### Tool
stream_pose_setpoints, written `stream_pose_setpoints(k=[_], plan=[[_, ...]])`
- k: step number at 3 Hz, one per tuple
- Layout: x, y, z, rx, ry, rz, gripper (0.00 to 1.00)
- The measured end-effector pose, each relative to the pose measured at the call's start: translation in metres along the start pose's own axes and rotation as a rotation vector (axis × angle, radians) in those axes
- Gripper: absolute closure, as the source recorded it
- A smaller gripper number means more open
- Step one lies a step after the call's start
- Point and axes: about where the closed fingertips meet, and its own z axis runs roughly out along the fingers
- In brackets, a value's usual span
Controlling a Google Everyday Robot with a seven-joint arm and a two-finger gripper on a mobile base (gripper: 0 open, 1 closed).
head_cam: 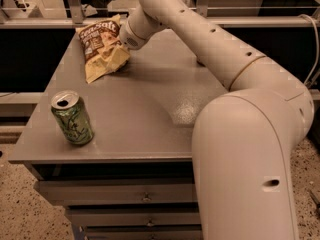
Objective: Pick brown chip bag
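Note:
The brown chip bag (99, 48) lies crinkled at the far left of the grey table (150, 114), dark brown top with white lettering toward the back and tan-yellow lower part toward me. My gripper (122, 45) is at the end of the white arm, down at the bag's right edge and touching or nearly touching its tan part. The wrist (134, 33) covers most of the gripper.
A green can (72, 118) stands upright near the table's front left corner. My arm's large white elbow (250, 149) fills the right foreground. Drawers (145, 198) sit under the tabletop. A rail and dark shelving run behind the table.

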Motion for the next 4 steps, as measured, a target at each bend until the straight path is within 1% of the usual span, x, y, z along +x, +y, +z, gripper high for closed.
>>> stream_pose_setpoints(k=[1,2,3,4], plan=[[0.004,-0.003,-0.004,0.02,-0.001,0.009,0.65],[0.005,-0.009,-0.014,0.052,-0.011,0.012,0.88],[-0.004,-0.019,-0.036,0.105,-0.044,0.0,1.0],[-0.024,-0.035,-0.078,0.171,-0.145,-0.018,1.0]])
